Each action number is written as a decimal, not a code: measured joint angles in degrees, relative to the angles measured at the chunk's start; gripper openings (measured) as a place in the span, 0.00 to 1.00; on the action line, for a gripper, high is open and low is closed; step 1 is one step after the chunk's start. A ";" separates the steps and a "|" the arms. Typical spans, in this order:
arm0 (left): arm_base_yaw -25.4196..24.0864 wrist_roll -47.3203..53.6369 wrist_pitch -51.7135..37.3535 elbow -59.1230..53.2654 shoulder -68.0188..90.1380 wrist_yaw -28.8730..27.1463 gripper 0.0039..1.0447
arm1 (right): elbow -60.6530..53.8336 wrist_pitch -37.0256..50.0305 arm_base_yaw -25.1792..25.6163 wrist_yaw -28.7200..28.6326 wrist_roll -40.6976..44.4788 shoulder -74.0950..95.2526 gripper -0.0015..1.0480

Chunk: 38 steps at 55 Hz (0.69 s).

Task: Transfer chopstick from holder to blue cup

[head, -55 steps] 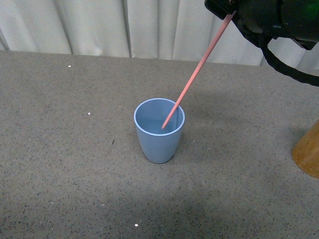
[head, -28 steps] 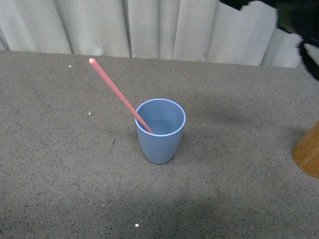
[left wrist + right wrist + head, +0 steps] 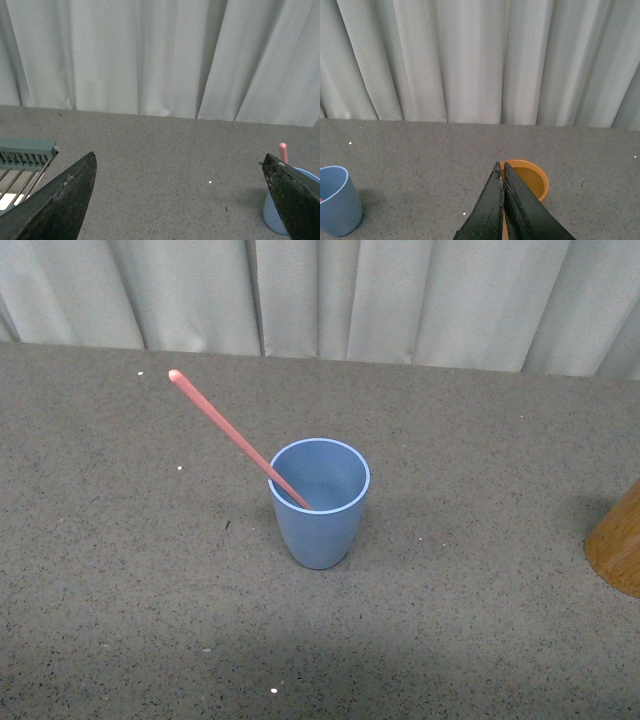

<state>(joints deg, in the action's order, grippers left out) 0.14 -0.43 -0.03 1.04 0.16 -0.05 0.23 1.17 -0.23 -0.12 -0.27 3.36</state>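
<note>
The blue cup (image 3: 320, 502) stands upright mid-table. A salmon-pink chopstick (image 3: 228, 431) rests in it, leaning over the rim toward the far left, free of any gripper. The orange-brown holder (image 3: 618, 546) shows partly at the right edge. In the left wrist view my left gripper (image 3: 180, 190) is open and empty, with the cup (image 3: 274, 220) and the chopstick tip (image 3: 283, 150) beside its one finger. In the right wrist view my right gripper (image 3: 500, 170) is shut and empty above the holder (image 3: 532, 181); the cup (image 3: 337, 205) stands off to the side. Neither arm shows in the front view.
The grey speckled table (image 3: 150, 570) ends at white curtains (image 3: 300, 295) at the back. A pale green slatted rack (image 3: 22, 160) shows at the edge of the left wrist view.
A second ago my right gripper held the chopstick over the cup. It let go and left the front view; the chopstick tipped over to lean left in the cup.
</note>
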 joint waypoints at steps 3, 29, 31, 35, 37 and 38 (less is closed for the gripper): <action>0.00 0.00 0.00 0.00 0.00 0.02 0.94 | 0.00 -0.83 0.07 0.04 0.02 -2.23 0.01; 0.00 0.00 0.00 0.00 0.00 0.04 0.94 | 0.00 -1.05 0.09 0.04 0.04 -3.04 0.01; 0.00 0.00 0.00 0.00 0.00 0.04 0.94 | 0.00 -1.05 0.09 0.04 0.04 -3.04 0.01; 0.00 0.00 0.00 0.00 0.00 0.04 0.94 | 0.00 -1.07 0.09 0.04 0.11 -3.04 0.07; 0.00 0.00 0.00 0.00 0.00 0.04 0.94 | 0.00 -1.07 0.09 0.04 0.13 -3.04 0.12; 0.00 0.00 0.00 0.00 0.00 0.04 0.94 | 0.00 -1.07 0.09 0.04 0.13 -3.06 0.16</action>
<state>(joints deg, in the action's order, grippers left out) 0.14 -0.43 -0.03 1.04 0.16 -0.01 0.23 0.10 -0.14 -0.08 -0.14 0.30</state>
